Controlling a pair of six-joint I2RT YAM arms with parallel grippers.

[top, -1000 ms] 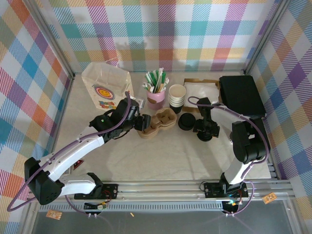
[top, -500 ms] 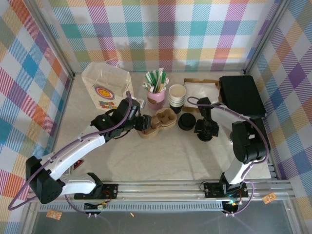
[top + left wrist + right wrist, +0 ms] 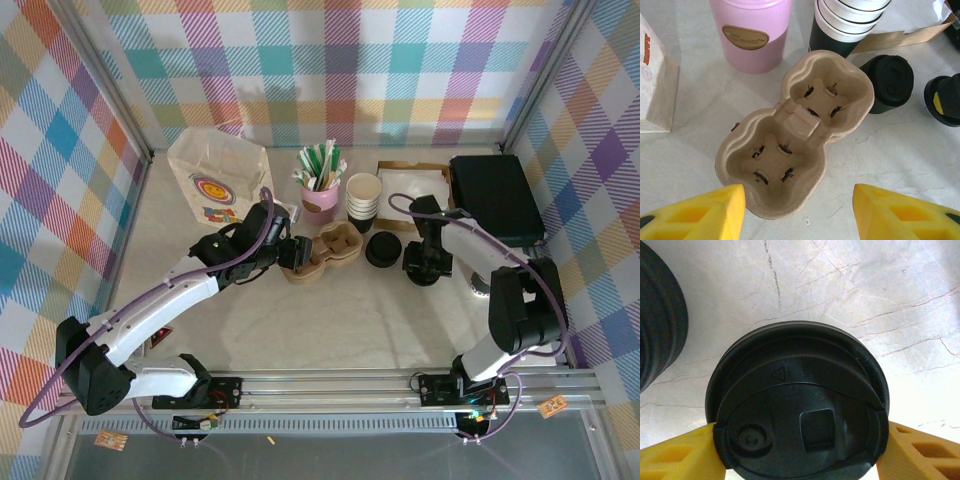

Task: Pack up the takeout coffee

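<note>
Surface: marble-pattern table (image 3: 330, 320), plaid walls behind.
Takeout coffee (image 3: 797, 390): stood on the table, just right of the lid stack (image 3: 381, 250).
Right gripper (image 3: 800, 450): fingers clamped against both sides of its lid.
Left gripper (image 3: 797, 195): open, hovering well above the table.

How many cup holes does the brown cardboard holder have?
2. One well of the cardboard cup carrier sits nearest the left gripper; the other well is farther away, toward the stack of paper cups. Both are empty; none looks hidden.
</note>
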